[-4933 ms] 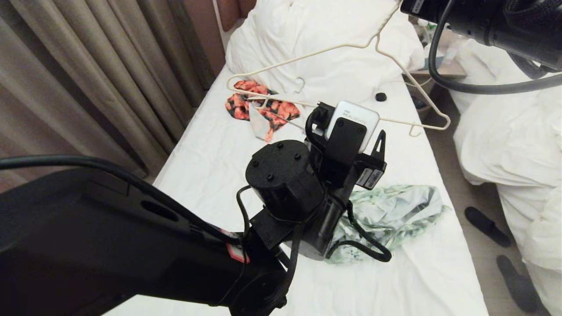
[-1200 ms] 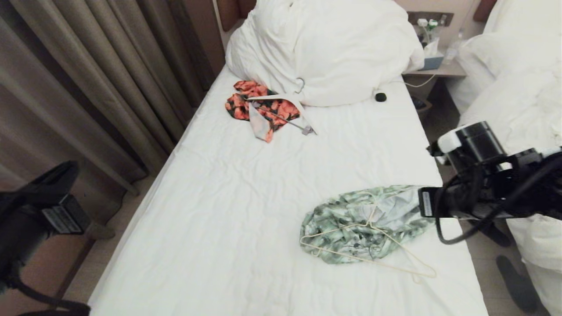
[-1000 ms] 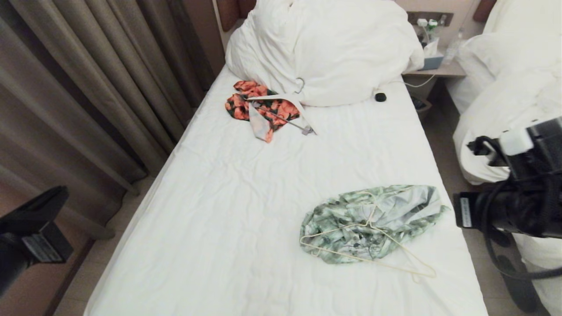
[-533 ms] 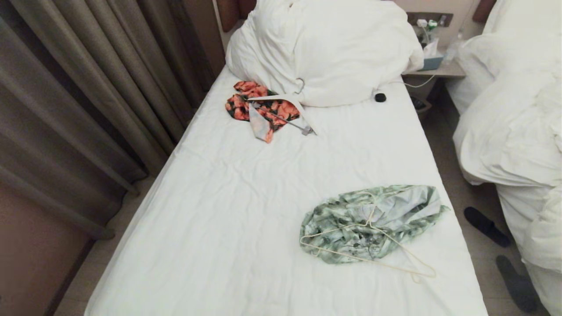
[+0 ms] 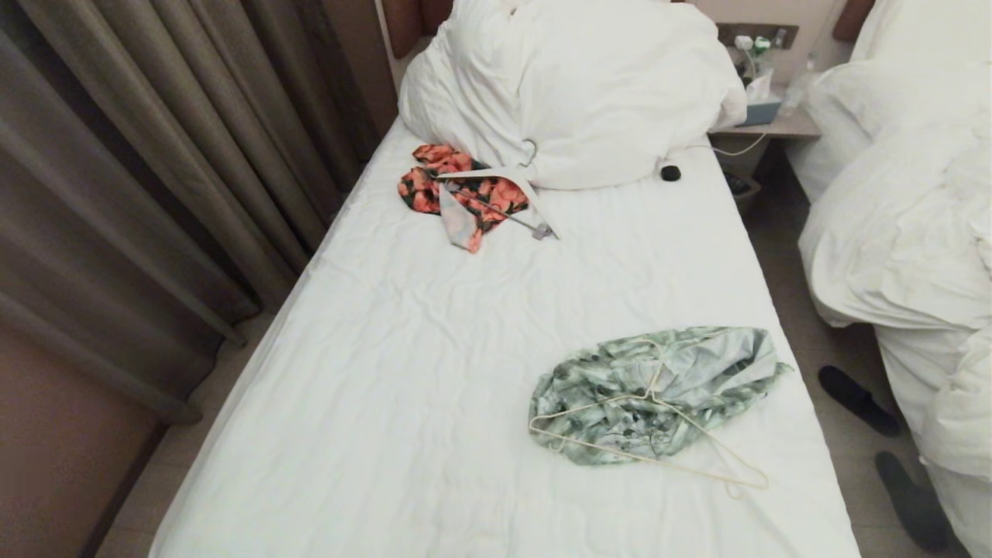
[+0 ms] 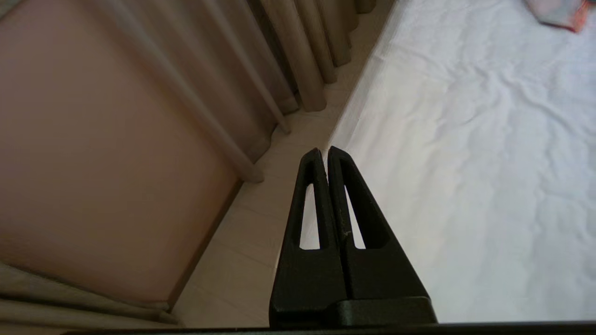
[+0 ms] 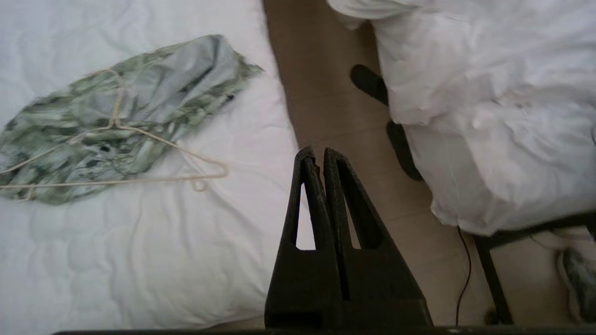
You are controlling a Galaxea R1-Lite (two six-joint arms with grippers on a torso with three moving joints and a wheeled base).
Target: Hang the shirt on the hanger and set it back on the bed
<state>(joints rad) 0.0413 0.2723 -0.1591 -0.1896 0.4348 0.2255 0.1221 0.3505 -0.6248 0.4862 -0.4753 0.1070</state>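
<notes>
Head view is showing the crumpled, mottled shirt (image 5: 659,391) bunching under the thin wire hanger (image 5: 651,434) on the wrinkled bed (image 5: 403,372); both black wedge-shaped grippers, left gripper (image 6: 324,151) and right gripper (image 7: 317,152), are pressing together, empty.

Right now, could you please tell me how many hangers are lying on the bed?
2. The cream wire hanger lies on top of the green shirt at the near right. A white hanger lies on the orange garment by the duvet. The bedding might hide others.
</notes>
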